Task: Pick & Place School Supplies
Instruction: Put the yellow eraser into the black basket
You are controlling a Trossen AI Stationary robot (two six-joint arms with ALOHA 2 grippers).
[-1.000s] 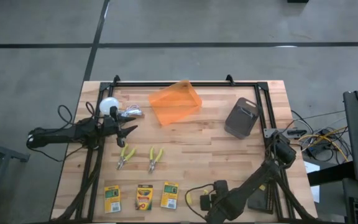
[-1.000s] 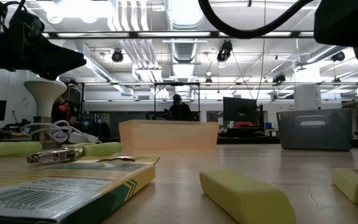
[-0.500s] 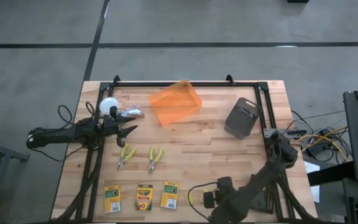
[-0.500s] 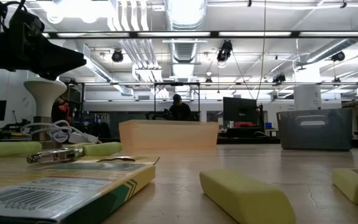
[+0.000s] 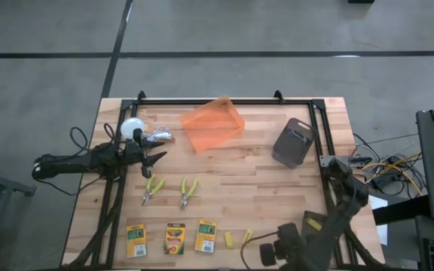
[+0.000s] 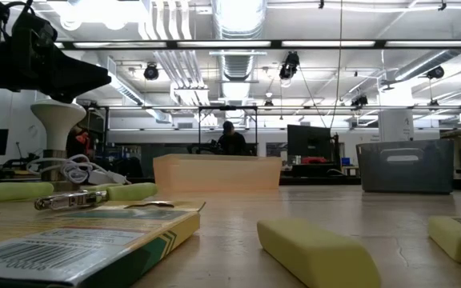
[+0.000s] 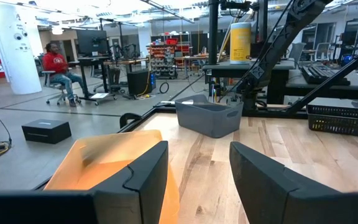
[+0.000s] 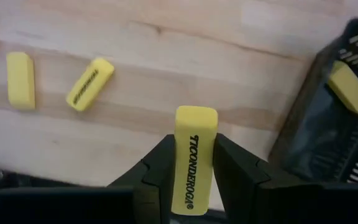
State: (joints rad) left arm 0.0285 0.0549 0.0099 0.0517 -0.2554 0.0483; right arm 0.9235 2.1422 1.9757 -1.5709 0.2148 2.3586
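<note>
My right gripper (image 8: 193, 142) hangs over the table's near right part (image 5: 270, 254), shut on a yellow block (image 8: 194, 155) printed TICONDEROGA. Two more yellow blocks (image 8: 20, 79) (image 8: 90, 83) lie flat on the wood below it. A further one (image 8: 350, 87) lies in a black tray (image 8: 328, 130). A crayon box and two other boxes (image 5: 136, 239) (image 5: 175, 239) (image 5: 206, 235) lie in a row near the front edge. Behind them lie two yellow-handled pliers (image 5: 151, 188) (image 5: 187, 191). My left gripper (image 7: 197, 180) waits open at the table's left (image 5: 153, 156). My right gripper pinches the yellow block by its two long sides (image 8: 182, 152) between the two fingers. The fingers come steeply from above and run along the block. The block's free end (image 8: 196, 116) sticks out past the fingertips. The block is lifted clear of the table.
A translucent orange bin (image 5: 213, 124) stands at the far middle, and a grey bin (image 5: 292, 141) to its right. A white flared object with a cable (image 5: 132, 128) sits by my left gripper. A dark frame (image 5: 224, 100) runs around the table.
My right gripper has risen and gone toward the table's near right corner, carrying the yellow block clear of the wood. The two blocks it had partly covered now show on the table. Its arm has left the top of the low view.
</note>
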